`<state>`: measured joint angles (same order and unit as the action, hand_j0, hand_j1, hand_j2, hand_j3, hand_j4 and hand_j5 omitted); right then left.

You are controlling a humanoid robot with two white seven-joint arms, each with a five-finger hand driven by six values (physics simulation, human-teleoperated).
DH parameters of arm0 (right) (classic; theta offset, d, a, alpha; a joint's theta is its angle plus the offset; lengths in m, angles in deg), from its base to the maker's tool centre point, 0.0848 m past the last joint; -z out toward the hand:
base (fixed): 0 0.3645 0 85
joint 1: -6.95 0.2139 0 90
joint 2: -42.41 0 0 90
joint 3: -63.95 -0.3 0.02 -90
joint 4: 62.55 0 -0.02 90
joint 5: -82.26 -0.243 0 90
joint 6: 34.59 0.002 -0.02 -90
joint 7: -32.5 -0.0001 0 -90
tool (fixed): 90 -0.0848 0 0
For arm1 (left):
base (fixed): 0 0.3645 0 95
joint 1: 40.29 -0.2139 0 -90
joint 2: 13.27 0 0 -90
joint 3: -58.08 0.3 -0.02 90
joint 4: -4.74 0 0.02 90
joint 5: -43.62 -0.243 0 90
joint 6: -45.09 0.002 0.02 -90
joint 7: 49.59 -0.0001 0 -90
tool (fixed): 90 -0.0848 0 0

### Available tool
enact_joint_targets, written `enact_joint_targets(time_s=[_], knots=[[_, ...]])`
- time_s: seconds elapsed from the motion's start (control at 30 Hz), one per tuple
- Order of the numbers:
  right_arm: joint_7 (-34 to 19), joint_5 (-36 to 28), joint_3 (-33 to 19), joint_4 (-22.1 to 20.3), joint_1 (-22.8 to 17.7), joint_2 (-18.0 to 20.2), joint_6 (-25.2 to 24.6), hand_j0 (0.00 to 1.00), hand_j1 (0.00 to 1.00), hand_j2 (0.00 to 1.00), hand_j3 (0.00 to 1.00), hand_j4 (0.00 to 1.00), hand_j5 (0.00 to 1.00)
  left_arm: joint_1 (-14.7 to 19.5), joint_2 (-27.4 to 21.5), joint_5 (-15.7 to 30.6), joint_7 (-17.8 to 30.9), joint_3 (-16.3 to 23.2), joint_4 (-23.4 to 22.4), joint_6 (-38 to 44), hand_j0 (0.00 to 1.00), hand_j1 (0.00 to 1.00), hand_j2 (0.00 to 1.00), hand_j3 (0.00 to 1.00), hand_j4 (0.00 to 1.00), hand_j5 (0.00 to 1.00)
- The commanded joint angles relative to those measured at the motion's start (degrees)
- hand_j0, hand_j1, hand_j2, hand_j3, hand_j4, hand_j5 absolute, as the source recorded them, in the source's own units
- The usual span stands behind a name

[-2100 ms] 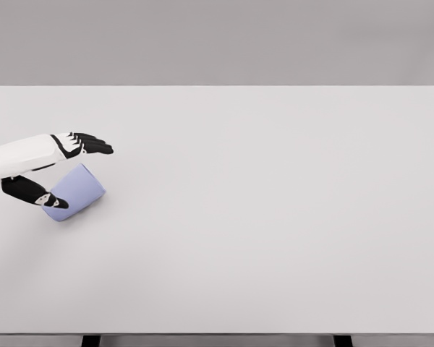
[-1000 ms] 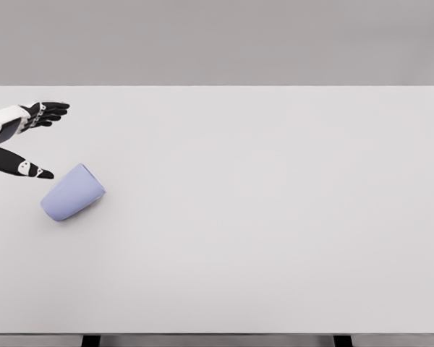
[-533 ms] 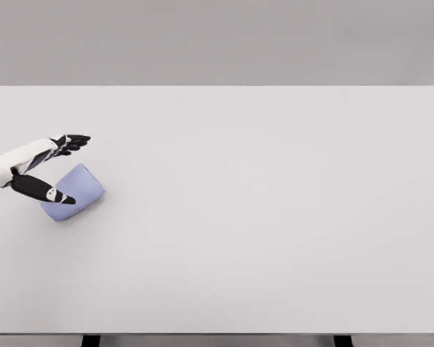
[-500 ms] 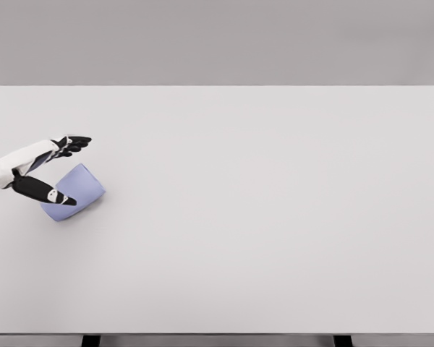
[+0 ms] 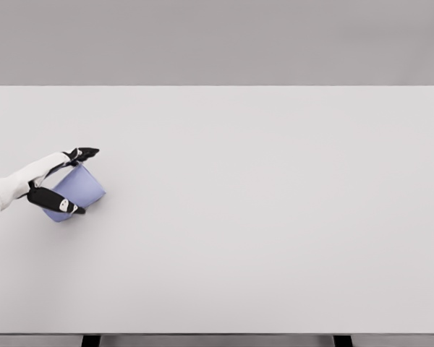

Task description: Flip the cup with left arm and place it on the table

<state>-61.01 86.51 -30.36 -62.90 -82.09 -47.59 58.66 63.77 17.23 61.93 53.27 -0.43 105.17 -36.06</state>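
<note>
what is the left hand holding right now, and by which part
Nothing firmly yet: the left hand brackets the lying cup near its wider end, thumb in front, fingers behind.

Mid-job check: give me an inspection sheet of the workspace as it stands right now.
Surface: white table, bare apart from the cup.
Job's things: lilac cup lying on its side near the table's left edge, not yet flipped.
Clutter: nothing seen.
Grippers: left hand at the cup, fingers above it and thumb across its near side, spread, no firm grasp visible; right hand not in view.
Cables: nothing seen.
Surroundings: plain grey backdrop; two dark table legs at the bottom edge.
</note>
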Motion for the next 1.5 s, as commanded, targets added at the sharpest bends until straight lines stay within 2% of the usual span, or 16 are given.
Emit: enact_joint_targets(time_s=[0.0,0.13,0.23,0.5,0.6,0.67,0.83,1.07,1.3,1.4,1.47], knots=[[-0.01,-0.02,0.0,0.0,0.0,0.0,0.0,1.0,1.0,1.0,1.0,1.0,1.0,0.0,0.0,-0.12,-1.17,-0.02,0.03,0.03,1.0,1.0,1.0,1.0,1.0,1.0],[-0.01,-0.03,0.0,0.0,0.0,0.0,0.0,1.0,1.0,1.0,1.0,1.0,1.0,-0.09,0.35,-0.29,-1.17,-0.02,-0.06,0.11,1.0,1.0,1.0,1.0,1.0,1.0],[-0.01,-0.03,0.0,0.0,0.0,0.0,0.0,1.0,1.0,1.0,1.0,1.0,1.0,-0.09,2.2,-3.37,-1.17,-0.02,-0.59,0.73,1.0,1.0,1.0,1.0,1.0,1.0],[-0.01,-0.03,0.0,0.0,0.0,0.0,0.0,1.0,1.0,1.0,1.0,1.0,1.0,-0.09,3.69,-3.54,-1.08,0.07,-0.85,1.96,0.99,0.99,0.99,0.99,0.99,0.99],[-0.01,-0.03,0.0,0.0,0.0,0.0,0.0,1.0,1.0,1.0,1.0,1.0,1.0,-0.09,3.87,-5.13,-1.08,0.07,-1.03,2.22,0.98,0.98,0.98,0.98,0.98,0.98],[-0.01,-0.03,0.0,0.0,0.0,0.0,0.0,1.0,1.0,1.0,1.0,1.0,1.0,-0.09,3.87,-5.3,-0.99,0.07,-1.03,2.75,0.93,0.93,0.93,0.93,0.93,0.93],[-0.01,-0.03,0.0,0.0,0.0,0.0,0.0,1.0,1.0,1.0,1.0,1.0,1.0,-0.09,4.57,-5.56,-0.99,0.07,-1.12,2.75,0.89,0.89,0.89,0.89,0.89,0.89],[-0.01,-0.03,0.0,0.0,0.0,0.0,0.0,1.0,1.0,1.0,1.0,1.0,1.0,-0.09,5.8,-7.67,-0.64,0.07,-1.12,2.66,0.7,0.7,0.7,0.7,0.7,0.7],[-0.01,-0.03,0.0,0.0,0.0,0.0,0.0,1.0,1.0,1.0,1.0,1.0,1.0,0.09,5.27,-6.45,-0.64,-0.55,-1.29,-0.06,0.68,0.68,0.68,0.68,0.68,0.68],[-0.01,-0.03,0.0,0.0,0.0,0.0,0.0,1.0,1.0,1.0,1.0,1.0,1.0,0.35,4.4,-1.09,-0.38,-0.9,-1.47,-4.02,0.66,0.66,0.66,0.66,0.66,0.66],[-0.01,0.06,0.0,0.0,0.0,0.0,0.0,1.0,1.0,1.0,1.0,1.0,1.0,0.44,3.6,0.5,-0.38,-0.9,-1.47,-4.28,0.64,0.64,0.64,0.64,0.64,0.64]])
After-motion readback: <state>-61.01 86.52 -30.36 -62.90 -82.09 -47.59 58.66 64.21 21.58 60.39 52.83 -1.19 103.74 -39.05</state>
